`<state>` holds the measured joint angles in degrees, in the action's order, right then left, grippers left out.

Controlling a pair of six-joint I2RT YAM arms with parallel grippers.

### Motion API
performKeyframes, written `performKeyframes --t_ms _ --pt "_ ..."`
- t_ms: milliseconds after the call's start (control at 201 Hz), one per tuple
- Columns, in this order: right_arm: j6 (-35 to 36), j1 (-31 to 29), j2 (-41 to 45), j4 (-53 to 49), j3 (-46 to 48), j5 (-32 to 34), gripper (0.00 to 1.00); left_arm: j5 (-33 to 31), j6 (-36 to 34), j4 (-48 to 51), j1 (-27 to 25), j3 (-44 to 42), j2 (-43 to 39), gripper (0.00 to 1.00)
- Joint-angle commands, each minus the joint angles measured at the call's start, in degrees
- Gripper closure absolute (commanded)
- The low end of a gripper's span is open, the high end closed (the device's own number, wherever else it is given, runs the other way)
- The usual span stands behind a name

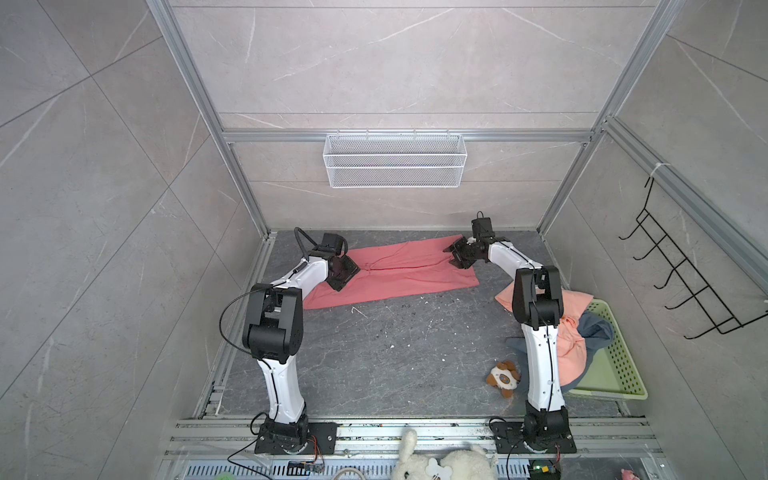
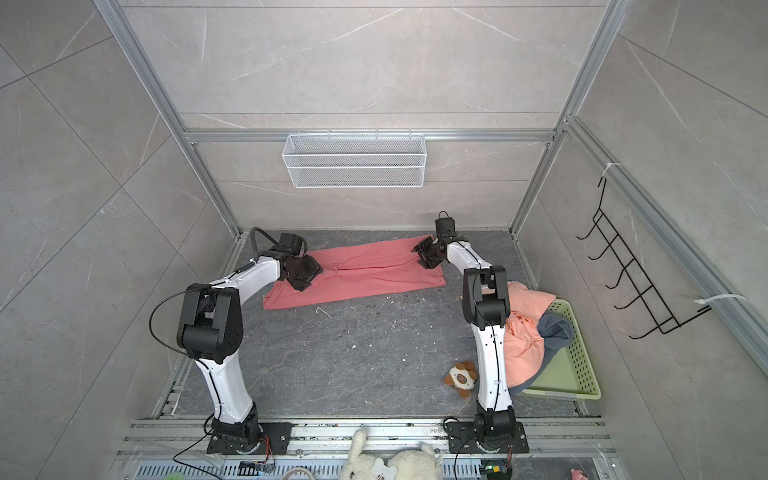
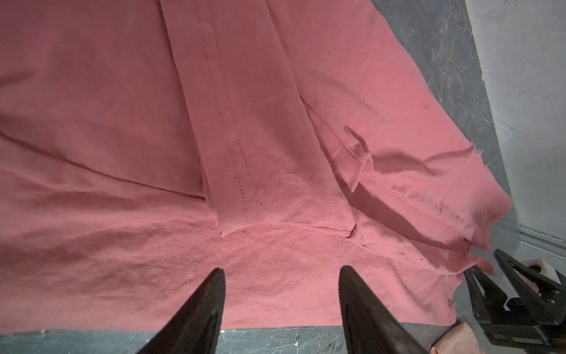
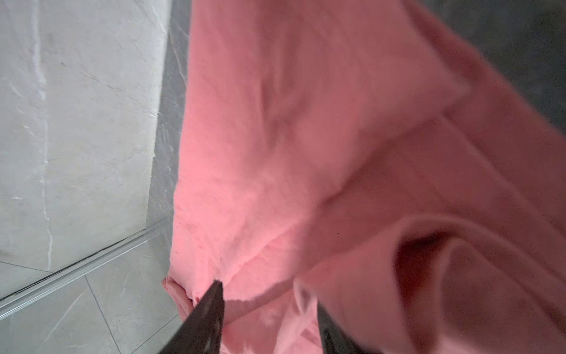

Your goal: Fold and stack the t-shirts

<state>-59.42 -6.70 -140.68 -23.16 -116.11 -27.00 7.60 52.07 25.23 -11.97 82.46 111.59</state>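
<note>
On my left gripper (image 3: 281,269) the jaws stand apart with nothing between them. They point down at the coral-red t-shirt (image 3: 122,122), close above a flat stretch of it near a folded band with a stitched seam. I cannot tell whether the tips touch the cloth.

The right gripper (image 4: 269,295) has its jaws apart too, and coral fabric bunches up between them. That wrist view is blurred, so I cannot tell whether the cloth is clamped or only lying there. In the left wrist view the shirt's edge rises to meet the right gripper's tips.

In both top views the coral-red shirt lies spread across the far part of the desk (image 1: 395,353). The left gripper is over its left part and the right gripper is at its far right corner.

Well apart, on the right of the desk, a peach t-shirt (image 1: 573,345) spills over the rim of a pale green basket (image 1: 623,361). A blue-grey t-shirt (image 1: 598,328) is crumpled beside it in the basket. A small brown-and-white plush toy (image 1: 503,377) lies on the desk just beside the right arm.
</note>
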Motion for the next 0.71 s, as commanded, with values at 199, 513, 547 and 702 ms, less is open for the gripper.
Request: performKeyframes --t_ms 199,513,547,702 --pt "0.8 -0.2 -11.0 -4.8 -19.4 -1.3 0.49 -0.6 0.6 0.5 -0.1 0.9 -0.1 0.39" --pt "11.9 -0.3 -1.1 -9.2 -13.2 -0.7 0.49 0.0 1.2 -0.2 -0.1 3.7 3.6 0.41" --pt "13.0 -0.3 0.7 -9.2 -10.8 -0.7 0.49 0.1 1.1 -0.3 -0.2 4.3 4.3 0.42" --pt "14.4 -0.2 8.1 -5.5 2.6 -1.5 0.49 -0.3 1.1 -0.2 0.0 7.1 7.3 0.46"
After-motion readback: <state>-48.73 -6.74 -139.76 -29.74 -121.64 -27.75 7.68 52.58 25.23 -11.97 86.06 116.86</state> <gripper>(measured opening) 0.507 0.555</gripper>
